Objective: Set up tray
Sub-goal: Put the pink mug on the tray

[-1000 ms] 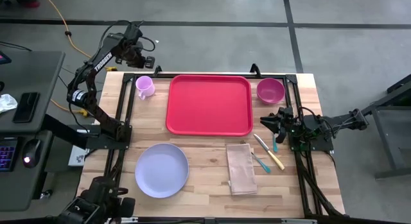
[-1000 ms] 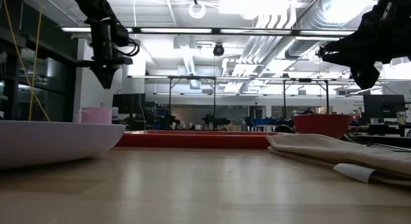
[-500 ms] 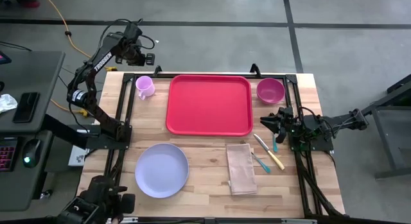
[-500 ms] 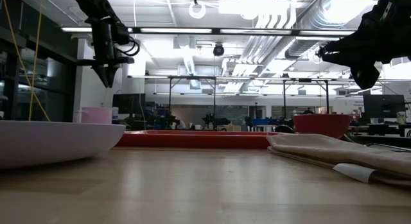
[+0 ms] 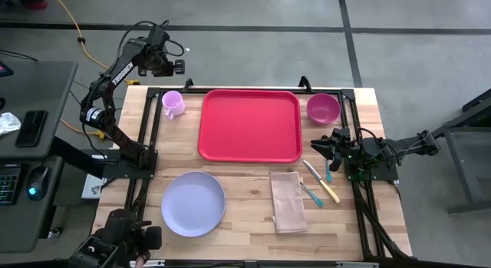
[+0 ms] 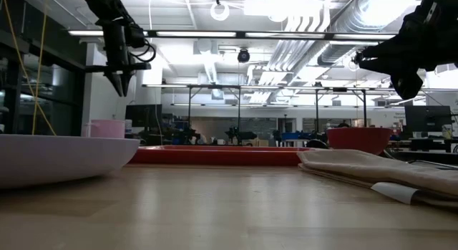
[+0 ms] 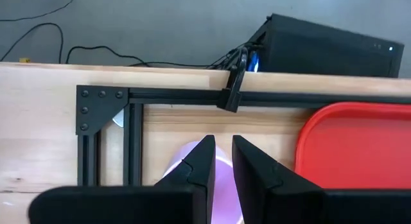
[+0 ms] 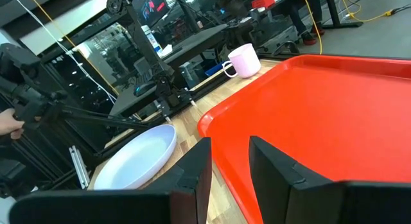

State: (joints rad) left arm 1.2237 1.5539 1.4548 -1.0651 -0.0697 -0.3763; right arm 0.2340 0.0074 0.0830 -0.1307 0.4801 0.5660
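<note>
Two dark grippers, both empty, frame the scene you are working. The left gripper [image 5: 174, 66] hangs high beyond the bench's far left corner, above the small pink plastic mug [image 5: 173, 104], its fingers parted by a narrow gap and pinching nothing. The right gripper [image 5: 317, 145] hovers high by the right edge, aimed across the bench, its fingers spread a little wider and likewise holding nothing.

The large flat red plastic tray with rounded corners [image 5: 249, 124] lies flat at the middle of the wooden bench [image 5: 245, 229], against the far edge. Expect it to be light and fairly stiff, though broad enough to sag or swing from a one-sided grip, and its smooth plastic will probably be slippery. Your only real purchase is the low raised rim, so pinch it at mid-length of a side rather than at a corner.

Nothing rests on the tray. The round magenta bowl [image 5: 323, 108] at the far right corner looks empty, as does the round lavender plate [image 5: 192, 203] near the front left corner. The mug looks empty too. A folded tan cloth napkin [image 5: 288, 201] and slim yellow- and teal-handled cutlery [image 5: 321, 183] lie loose toward the front right
</note>
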